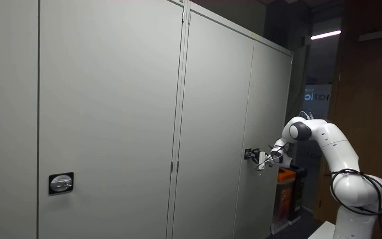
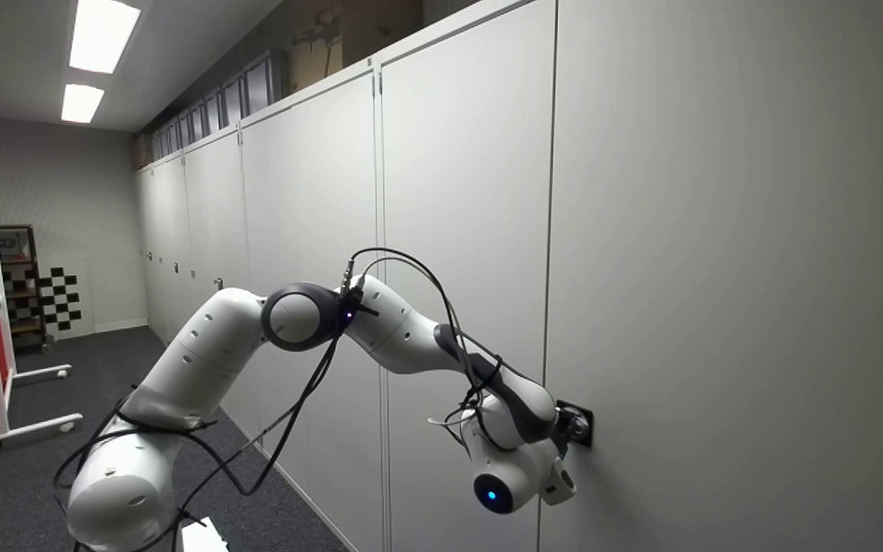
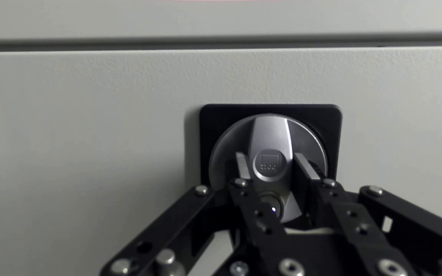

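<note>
Pinching from both sides, with the black gripper (image 3: 274,165) on the white arm (image 1: 340,142), a raised silver handle (image 3: 270,134) mounted on a square black plate (image 3: 216,118). Fixed to a grey cabinet door (image 3: 83,115), just beside the dark seam (image 3: 129,43).

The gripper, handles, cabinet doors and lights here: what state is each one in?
Gripper: closed on a round handle.
Round handle: held, its ridge square to the door seam.
Separate handle: free, nothing touching it.
Nearby cabinet doors: closed.
Ceiling lights: lit.
Blue arm light: on.
</note>
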Robot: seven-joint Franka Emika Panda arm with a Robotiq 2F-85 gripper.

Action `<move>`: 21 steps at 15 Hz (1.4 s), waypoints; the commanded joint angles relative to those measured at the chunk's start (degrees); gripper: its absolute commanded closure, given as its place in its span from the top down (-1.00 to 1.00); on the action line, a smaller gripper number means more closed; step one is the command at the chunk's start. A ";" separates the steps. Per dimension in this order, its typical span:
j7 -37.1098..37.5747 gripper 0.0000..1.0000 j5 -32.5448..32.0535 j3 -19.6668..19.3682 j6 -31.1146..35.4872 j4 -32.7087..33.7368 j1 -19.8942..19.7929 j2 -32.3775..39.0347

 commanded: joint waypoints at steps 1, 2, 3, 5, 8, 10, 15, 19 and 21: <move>-0.72 -0.84 2.17 0.00 -0.70 4.98 -0.81 2.14; -1.11 -0.84 2.30 -0.03 -0.75 5.14 -0.82 2.21; -1.22 -0.84 2.37 -0.04 -0.56 5.23 -0.79 2.22; -2.59 -0.84 2.45 -0.15 -0.57 5.22 -0.64 2.35; -4.78 -0.84 2.42 -0.25 -0.41 5.06 -0.52 2.49; -6.70 -0.84 2.56 -0.34 -0.28 5.04 -0.51 2.55; -11.93 -0.84 2.99 -0.49 -0.31 4.92 -0.63 2.75; -15.95 -0.84 3.35 -0.54 -0.36 4.81 -0.73 2.90; -18.01 -0.84 3.48 -0.54 -0.40 4.73 -0.71 2.96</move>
